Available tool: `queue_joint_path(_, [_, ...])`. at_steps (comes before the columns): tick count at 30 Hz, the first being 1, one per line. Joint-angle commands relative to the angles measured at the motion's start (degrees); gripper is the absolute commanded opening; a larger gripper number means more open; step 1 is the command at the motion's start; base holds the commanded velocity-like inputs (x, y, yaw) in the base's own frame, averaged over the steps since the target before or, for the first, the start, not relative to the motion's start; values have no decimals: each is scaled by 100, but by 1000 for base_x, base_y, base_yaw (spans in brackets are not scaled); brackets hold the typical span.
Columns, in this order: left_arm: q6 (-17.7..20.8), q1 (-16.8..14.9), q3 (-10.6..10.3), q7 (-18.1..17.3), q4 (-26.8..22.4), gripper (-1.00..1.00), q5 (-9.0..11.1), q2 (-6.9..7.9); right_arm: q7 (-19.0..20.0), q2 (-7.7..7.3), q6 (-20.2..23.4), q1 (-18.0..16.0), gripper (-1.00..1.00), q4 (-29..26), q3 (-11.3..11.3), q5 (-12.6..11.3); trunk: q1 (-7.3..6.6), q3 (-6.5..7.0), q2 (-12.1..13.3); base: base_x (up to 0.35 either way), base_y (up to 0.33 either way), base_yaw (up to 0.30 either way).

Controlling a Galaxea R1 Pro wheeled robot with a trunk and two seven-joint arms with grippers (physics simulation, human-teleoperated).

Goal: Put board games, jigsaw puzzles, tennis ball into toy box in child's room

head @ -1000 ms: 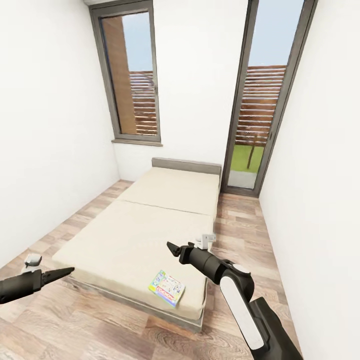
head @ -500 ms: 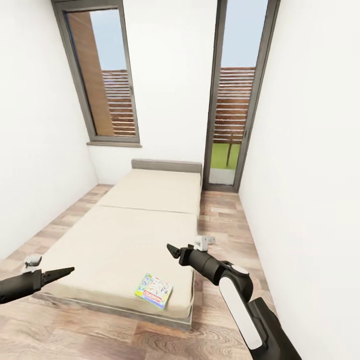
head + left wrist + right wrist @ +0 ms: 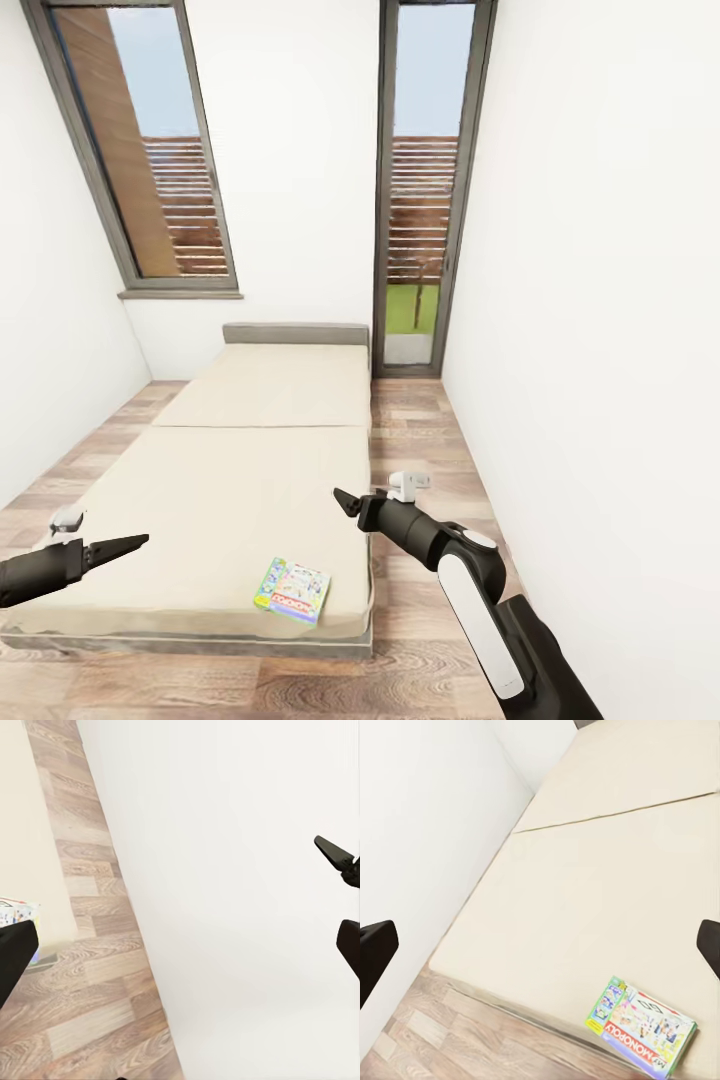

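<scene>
A board game (image 3: 292, 590) with a green edge and a busy white cover lies flat near the foot corner of the bed (image 3: 260, 470), which has a beige mattress. The right wrist view shows the same game (image 3: 649, 1026) on the mattress (image 3: 585, 892), and its corner (image 3: 16, 916) shows in the left wrist view. My right gripper (image 3: 345, 498) hovers above the bed's right edge, up and to the right of the game, open and empty (image 3: 540, 945). My left gripper (image 3: 135, 543) hangs over the bed's left foot end, open and empty (image 3: 180, 952).
A strip of wood floor (image 3: 420, 450) runs between the bed and the white right wall (image 3: 600, 350). A tall glass door (image 3: 415, 200) and a window (image 3: 150, 160) stand in the far wall behind the grey headboard (image 3: 295, 333).
The whole view has swung, so the bed, the windows and the game sit further left and the right wall fills more of the picture. Both arms keep their pose.
</scene>
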Motion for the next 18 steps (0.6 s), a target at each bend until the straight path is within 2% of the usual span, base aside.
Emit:
queue_joint_path(1, [59,-5,11,-48,-5,100,-54,-1,14,2,26,-6,100,-2,-4,4,4,-13,-13,0,84,-279])
queue_joint_path(13, [59,-5,11,-48,-5,100,-54,-1,7,17,-36,-6,100,-11,-3,10,4,-13,-13,0,22,-269])
queue_joint_path(18, [59,-5,11,-48,-5,100,-54,-1,6,31,-39,-6,100,-8,-3,15,4,-13,-13,0,2,-140])
